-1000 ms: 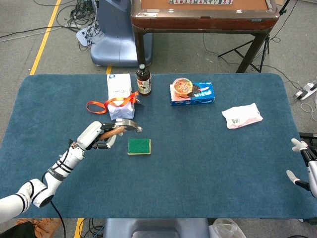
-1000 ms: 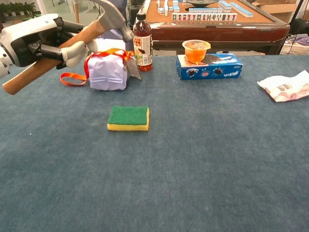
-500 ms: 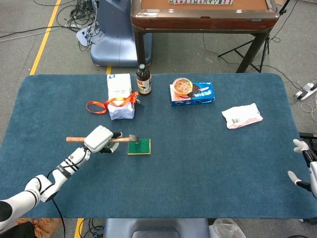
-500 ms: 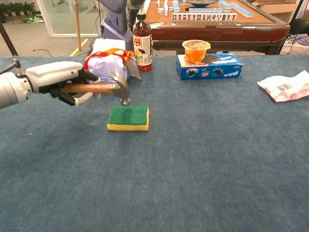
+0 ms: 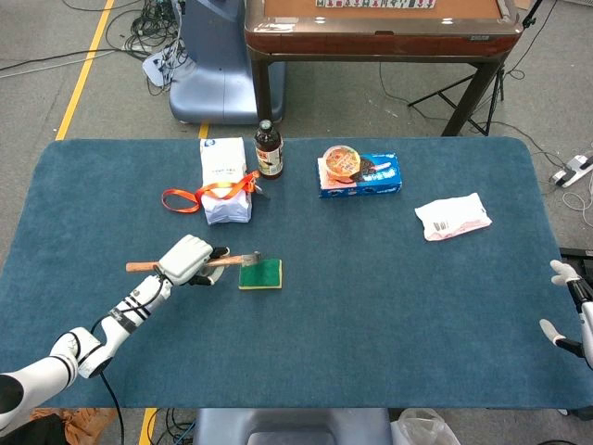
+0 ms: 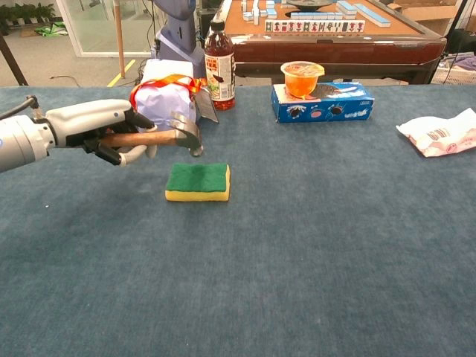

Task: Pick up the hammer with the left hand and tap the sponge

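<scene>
- While the hammer (image 6: 152, 137) is gripped in the left hand (image 6: 100, 126), its wooden handle is held roughly level above the desk (image 6: 297, 245), with the fingers (image 6: 126, 155) wrapped around the handle near the head.
- The metal head of the hammer is seen just above the far left edge of the sponge (image 6: 198, 181); in the chest view a small gap appears between the two, though contact cannot be ruled out from the overhead view.
- The sponge, green on top and yellow below, is laid flat on the blue desk, near the middle and just beside the hammer head.
- The right hand (image 5: 567, 301) is seen only at the far right edge of the overhead view, with its fingers spread and nothing held.
- Behind the sponge, a white packet tied with an orange ribbon (image 6: 165, 100) and a dark bottle (image 6: 219, 56) are set close together; a blue box (image 6: 323, 100) with an orange cup (image 6: 301, 78) on it is placed further right, and a white bag (image 6: 439, 132) lies near the right edge.
- The tap could be landed on the sponge's edge only, since the head is lined up over its left rim rather than its middle; the sponge might then be tipped or pushed aside.
- The packet and bottle could be struck on an upswing, since both stand just behind the hammer.
</scene>
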